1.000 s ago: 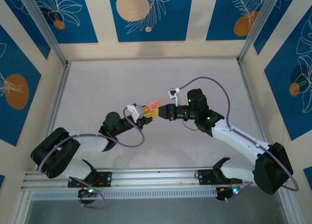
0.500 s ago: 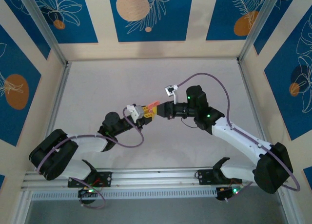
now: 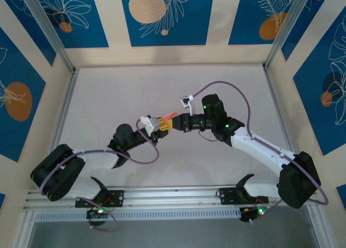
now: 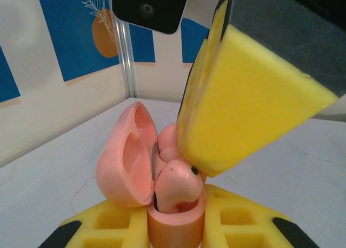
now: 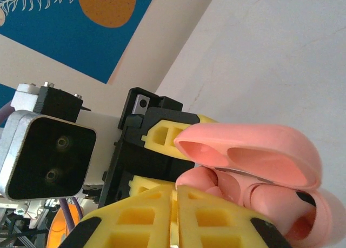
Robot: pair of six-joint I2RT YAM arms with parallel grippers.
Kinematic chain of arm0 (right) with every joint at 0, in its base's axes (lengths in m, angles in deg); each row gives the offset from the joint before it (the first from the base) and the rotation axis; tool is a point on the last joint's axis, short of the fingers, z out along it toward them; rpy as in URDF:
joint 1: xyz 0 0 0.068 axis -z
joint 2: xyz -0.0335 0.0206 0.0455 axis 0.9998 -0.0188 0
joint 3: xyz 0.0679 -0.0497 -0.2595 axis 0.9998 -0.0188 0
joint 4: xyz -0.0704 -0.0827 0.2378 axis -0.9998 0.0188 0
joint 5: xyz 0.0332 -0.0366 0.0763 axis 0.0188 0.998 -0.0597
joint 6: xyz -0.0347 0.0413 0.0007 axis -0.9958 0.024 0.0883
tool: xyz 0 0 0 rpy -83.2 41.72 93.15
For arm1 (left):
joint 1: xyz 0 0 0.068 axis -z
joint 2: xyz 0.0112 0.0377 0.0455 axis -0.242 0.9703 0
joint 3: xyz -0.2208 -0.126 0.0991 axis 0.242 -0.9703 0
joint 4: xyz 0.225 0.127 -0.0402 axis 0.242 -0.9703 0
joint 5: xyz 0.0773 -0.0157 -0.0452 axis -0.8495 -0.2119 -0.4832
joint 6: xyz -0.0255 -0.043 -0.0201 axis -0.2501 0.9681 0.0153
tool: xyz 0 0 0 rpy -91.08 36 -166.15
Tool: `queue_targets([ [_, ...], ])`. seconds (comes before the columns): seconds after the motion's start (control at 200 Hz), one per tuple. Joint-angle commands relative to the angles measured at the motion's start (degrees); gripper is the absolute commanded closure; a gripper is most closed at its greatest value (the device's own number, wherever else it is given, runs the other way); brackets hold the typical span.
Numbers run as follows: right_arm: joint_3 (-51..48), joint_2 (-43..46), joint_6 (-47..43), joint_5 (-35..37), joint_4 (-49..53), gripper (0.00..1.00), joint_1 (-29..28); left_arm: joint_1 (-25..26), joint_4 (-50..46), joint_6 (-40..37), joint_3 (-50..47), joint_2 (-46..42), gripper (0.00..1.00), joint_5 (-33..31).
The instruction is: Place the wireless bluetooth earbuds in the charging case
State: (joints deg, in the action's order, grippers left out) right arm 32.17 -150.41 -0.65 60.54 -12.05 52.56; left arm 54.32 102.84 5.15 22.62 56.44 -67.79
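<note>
Left jaws clamped tight on the base of the charging case [image 4: 174, 226], holding it out over the middle of the table [image 3: 162, 86], lid [image 4: 127, 156] hinged wide open. One earbud [image 4: 181, 184] sits in its well, riding a little proud by the look of it; the second earbud [image 4: 168, 140] is tucked just behind. Right jaws are pressed fully together with nothing between them, their yellow pads [image 4: 243, 102] right on top of the buds. Best play, I'd say: press gently, straight down the well, brace the case firmly, and stay off that lid
</note>
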Motion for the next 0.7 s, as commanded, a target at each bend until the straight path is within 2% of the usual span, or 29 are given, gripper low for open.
queue_targets([
  [0.0, 2.4, -0.7, -1.7, 1.9, 2.1, 0.88, -0.4, 0.7, 0.9, -0.6, -0.3, -1.5, 0.79, 1.6],
  [0.125, 3.1, -1.3, -2.7, 3.0, 2.5, 0.87, -0.3, 0.7, 0.6, -0.5, -0.4, -1.6, 0.79, 2.2],
  [0.33, 4.0, -1.6, -4.5, 0.6, 4.2, 0.86, -0.3, 0.7, -0.4, -1.0, -0.4, -1.9, 0.79, 2.6],
  [0.56, 4.5, 4.0, -11.5, -2.6, 8.5, 0.75, 1.0, 0.7, -3.1, -1.3, 0.1, -3.0, 0.79, 5.1],
  [0.695, 6.0, 6.4, -15.0, -5.9, 12.1, 0.67, 4.7, 0.6, -5.1, -1.1, 0.4, -4.1, 0.78, 7.5],
])
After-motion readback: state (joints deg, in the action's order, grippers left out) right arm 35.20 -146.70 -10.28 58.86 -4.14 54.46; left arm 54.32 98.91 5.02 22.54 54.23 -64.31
